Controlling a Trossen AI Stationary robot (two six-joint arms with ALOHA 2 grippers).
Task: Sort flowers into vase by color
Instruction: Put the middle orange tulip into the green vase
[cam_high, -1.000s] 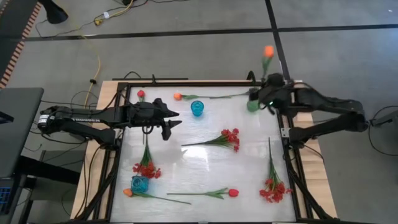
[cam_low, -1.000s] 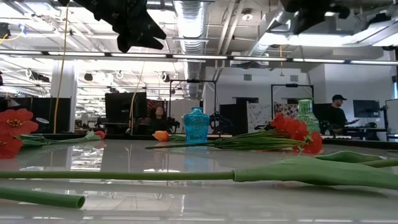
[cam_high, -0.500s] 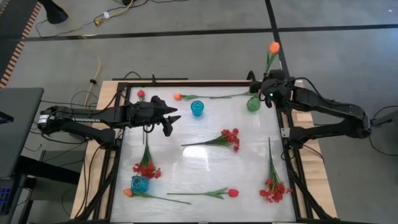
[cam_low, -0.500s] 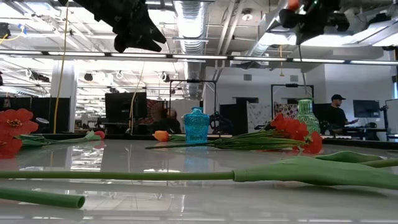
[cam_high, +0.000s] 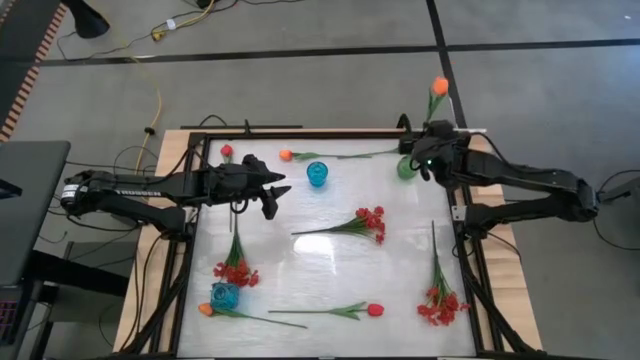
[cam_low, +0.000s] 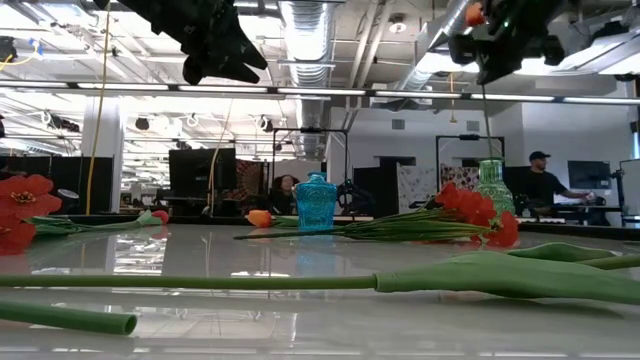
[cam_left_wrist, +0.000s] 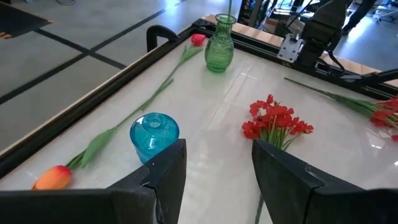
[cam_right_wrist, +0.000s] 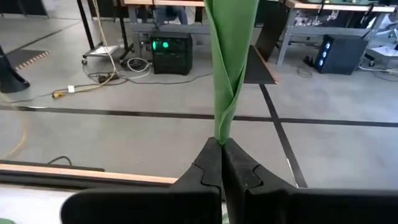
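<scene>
My right gripper (cam_high: 420, 162) is shut on an orange tulip and hovers over the green glass vase (cam_high: 405, 168) at the table's far right. The bud (cam_high: 439, 86) stands above the gripper. The thin stem (cam_low: 487, 120) runs down to the vase's mouth (cam_left_wrist: 224, 18). My left gripper (cam_high: 274, 196) is open and hovers above the table's left half, short of the blue vase (cam_high: 317, 174), touching nothing. In the left wrist view the blue vase (cam_left_wrist: 154, 133) and a red spray (cam_left_wrist: 273, 119) lie ahead of its fingers. My right gripper pinches the tulip's stem where a green leaf (cam_right_wrist: 222, 134) wraps it, between the two fingers (cam_right_wrist: 205, 168). The fingers come roughly level and lie across the stem. The tulip is lifted clear and upright, bud above, lower stem hanging down to the green vase (cam_low: 489, 187).
Lying on the white table: an orange tulip (cam_high: 287, 155) and a red-pink tulip (cam_high: 227, 151) along the far edge, red sprays (cam_high: 372, 222), (cam_high: 236, 270), (cam_high: 440, 300), a red-pink tulip (cam_high: 374, 310), and an orange tulip (cam_high: 205, 310) beside a second blue vase (cam_high: 224, 295). A black frame (cam_high: 300, 133) rims the table.
My right gripper has come down a little over the green vase, carrying the orange tulip upright. The stem's lower end now reaches the vase's mouth.
</scene>
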